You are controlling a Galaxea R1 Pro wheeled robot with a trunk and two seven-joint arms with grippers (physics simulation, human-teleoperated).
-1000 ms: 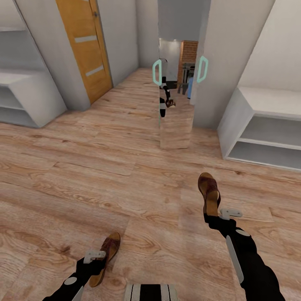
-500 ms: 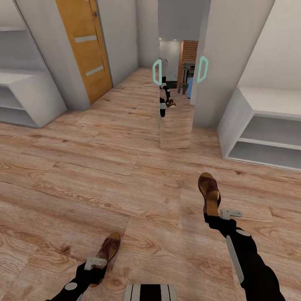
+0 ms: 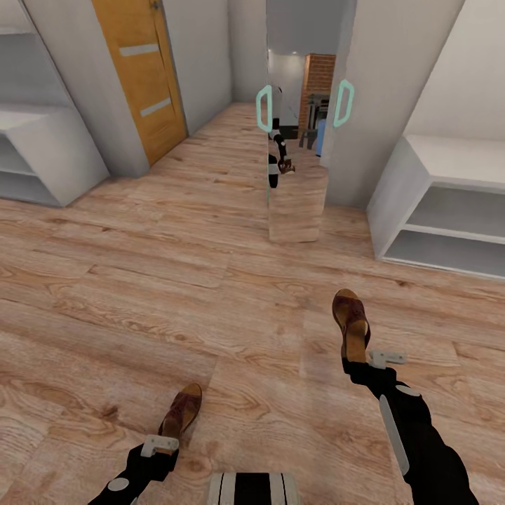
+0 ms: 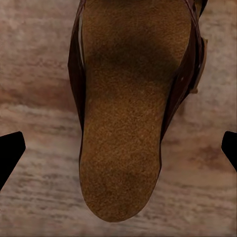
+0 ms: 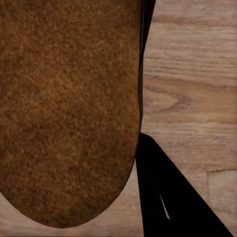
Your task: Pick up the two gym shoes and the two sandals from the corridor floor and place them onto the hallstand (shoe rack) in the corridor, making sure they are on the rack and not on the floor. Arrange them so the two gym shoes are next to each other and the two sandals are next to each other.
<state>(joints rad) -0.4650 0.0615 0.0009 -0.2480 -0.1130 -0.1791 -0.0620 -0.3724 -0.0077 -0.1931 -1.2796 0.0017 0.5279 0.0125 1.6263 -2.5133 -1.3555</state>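
With one dark brown leather sandal clamped at its heel in the right gripper jaws above the wood-plank floor, close the open left gripper on the other sandal, then carry both level toward the light grey hallstand without tilting.

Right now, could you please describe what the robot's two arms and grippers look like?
Both arms are black with rounded segments. The right arm carries a long light-grey stripe and a grey oval patch; the left arm has a grey oval patch. A small light-grey bracket sits by each wrist. The fingers are black and tapered.
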